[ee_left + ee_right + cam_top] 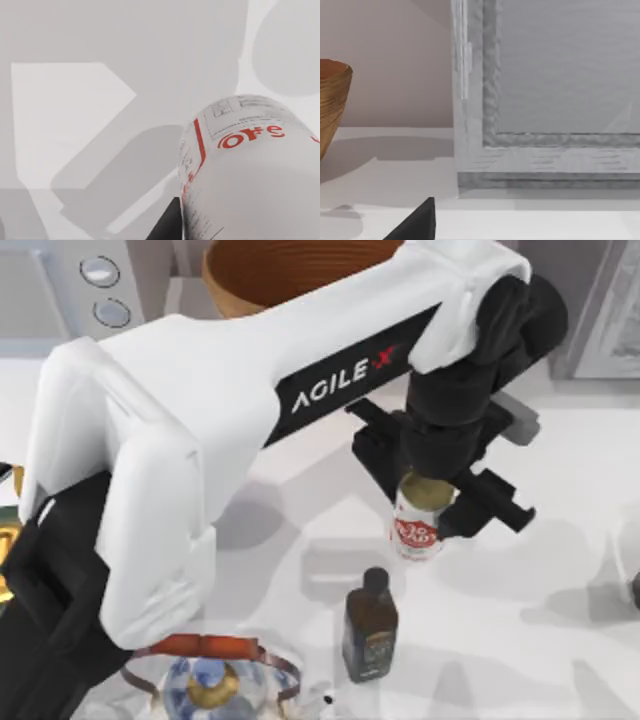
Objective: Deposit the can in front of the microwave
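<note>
The can (416,528), white with red lettering and a dull gold top, stands right of the table's middle. My left arm reaches across from the left, and my left gripper (430,490) comes down over the can's top with a black jaw against each side, shut on it. In the left wrist view the can (250,170) looms close, and one dark finger (167,227) touches its side. Whether its base rests on the table is hidden. The microwave (60,290), pale with two round dials, sits at the far left back corner. My right arm is parked off to the right.
A wooden bowl (290,270) stands at the back centre. A dark brown bottle (370,625) is just in front of the can. A patterned pot with a red handle (215,680) sits at the front left. A darker grey appliance (610,320) occupies the back right, also in the right wrist view (545,100).
</note>
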`<state>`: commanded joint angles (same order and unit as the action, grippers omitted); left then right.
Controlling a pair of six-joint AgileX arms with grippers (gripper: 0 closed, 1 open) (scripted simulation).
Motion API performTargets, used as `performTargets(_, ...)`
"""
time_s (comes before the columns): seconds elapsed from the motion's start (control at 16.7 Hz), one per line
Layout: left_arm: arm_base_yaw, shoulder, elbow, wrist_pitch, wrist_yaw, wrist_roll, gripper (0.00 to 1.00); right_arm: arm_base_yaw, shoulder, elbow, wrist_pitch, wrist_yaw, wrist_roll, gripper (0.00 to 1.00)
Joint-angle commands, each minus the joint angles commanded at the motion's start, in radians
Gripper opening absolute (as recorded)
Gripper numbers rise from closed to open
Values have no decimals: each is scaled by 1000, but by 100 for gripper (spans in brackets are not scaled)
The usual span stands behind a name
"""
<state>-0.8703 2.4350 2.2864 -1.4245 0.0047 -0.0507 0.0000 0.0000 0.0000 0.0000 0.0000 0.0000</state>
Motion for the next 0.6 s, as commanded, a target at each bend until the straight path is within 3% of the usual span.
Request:
performTargets(0.24,107,-41,-5,-19,10,47,0,0,0,0,0,0,0,100)
performTargets(0.6,485,-153,-17,-24,45,194,0,0,0,0,0,0,0,100)
